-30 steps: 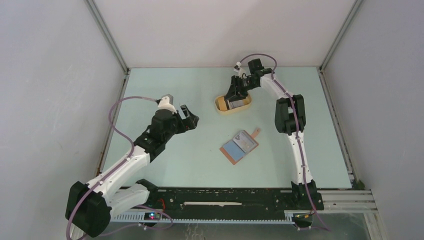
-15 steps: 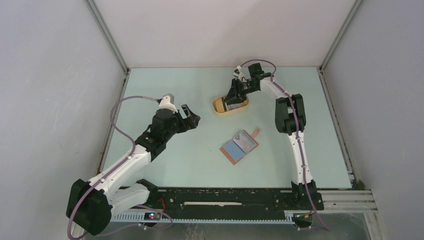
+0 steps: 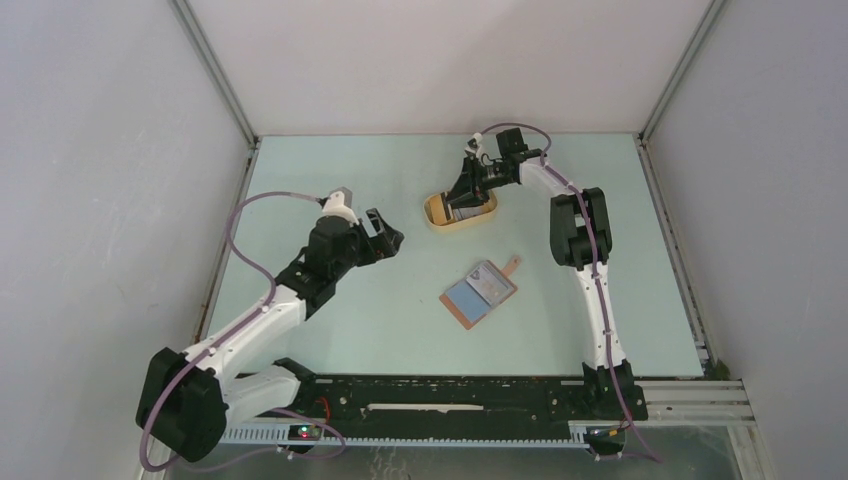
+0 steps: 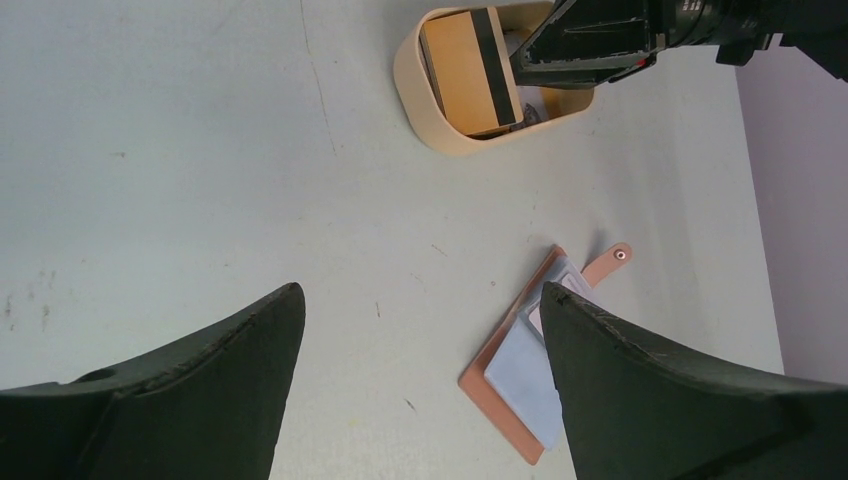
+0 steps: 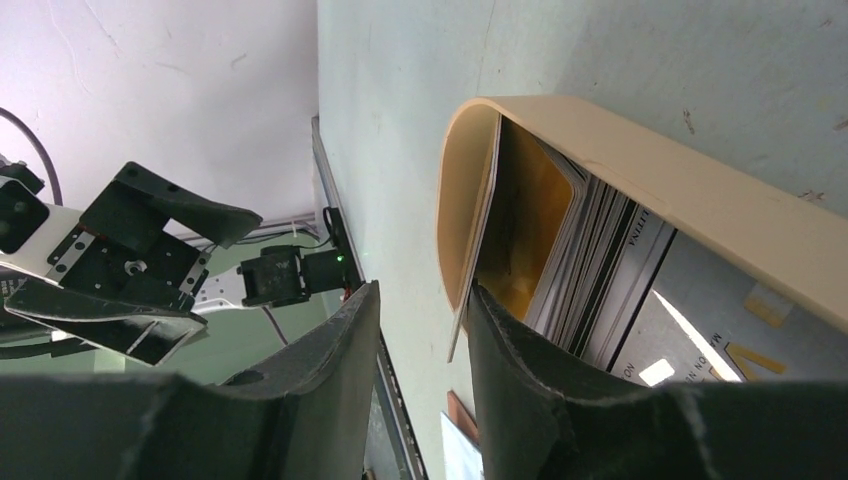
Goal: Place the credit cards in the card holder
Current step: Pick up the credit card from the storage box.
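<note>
Nearest, the left fingers point(image 4: 200, 390) are hanging wide apart above the surface point(image 3: 400, 320), holding nothing. Just beyond them, the card holder point(image 3: 480, 292) is lying open and flat mid-surface, and a blue-grey card point(image 4: 520, 385) seems to be sitting on it; whether it is tucked into a pocket is unclear. Farther back, the other credit cards point(image 4: 470, 60) are standing in the yellow tray point(image 4: 405, 75). The right fingers point(image 5: 520, 400) are reaching into that tray, narrow around a thin edge at its end, and I cannot tell whether they are gripping it. The task is looking barely begun, with most cards waiting to be moved
</note>
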Controlling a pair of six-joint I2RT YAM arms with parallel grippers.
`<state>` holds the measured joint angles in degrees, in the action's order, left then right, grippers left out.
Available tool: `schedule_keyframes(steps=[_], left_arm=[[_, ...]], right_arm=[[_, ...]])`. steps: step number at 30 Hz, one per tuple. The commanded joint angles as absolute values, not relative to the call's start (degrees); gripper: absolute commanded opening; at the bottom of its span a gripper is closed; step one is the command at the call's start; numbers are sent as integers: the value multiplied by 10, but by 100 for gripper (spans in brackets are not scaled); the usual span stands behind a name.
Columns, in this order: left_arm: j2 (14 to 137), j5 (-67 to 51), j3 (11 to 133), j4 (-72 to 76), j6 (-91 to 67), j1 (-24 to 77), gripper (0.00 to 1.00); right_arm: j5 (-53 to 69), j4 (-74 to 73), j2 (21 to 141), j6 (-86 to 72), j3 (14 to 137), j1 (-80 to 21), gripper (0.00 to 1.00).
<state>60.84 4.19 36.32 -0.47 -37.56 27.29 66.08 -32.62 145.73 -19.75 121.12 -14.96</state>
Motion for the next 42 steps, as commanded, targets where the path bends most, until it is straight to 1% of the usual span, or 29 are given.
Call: schedule_keyframes(steps=[1,4,8,16,24,37,42], left_arm=[[617,31,357,21,-380,269,92],[621,30,358,22,-380,269,92],[625,27,358,24,-381,269,92],[631,25,358,25,-383,269,92],[627,24,353,25,-386,269,92],[630,26,351,25,-388,269,92],[633,24,352,25,-389,269,92]], right_arm=[[663,-321,1433,-206,1216,-153,49],[643,-344,1442,-189,1229,-157,55],[638,-348,1450,-188,1236,-162,56],[666,-318,1458,-220,1234,-175,55],[617,-339,1469,-211,1243,-182,57],[652,-320,1451,-234,1231,-151,54],[645,-328,1448,-227,1230,-147,54]])
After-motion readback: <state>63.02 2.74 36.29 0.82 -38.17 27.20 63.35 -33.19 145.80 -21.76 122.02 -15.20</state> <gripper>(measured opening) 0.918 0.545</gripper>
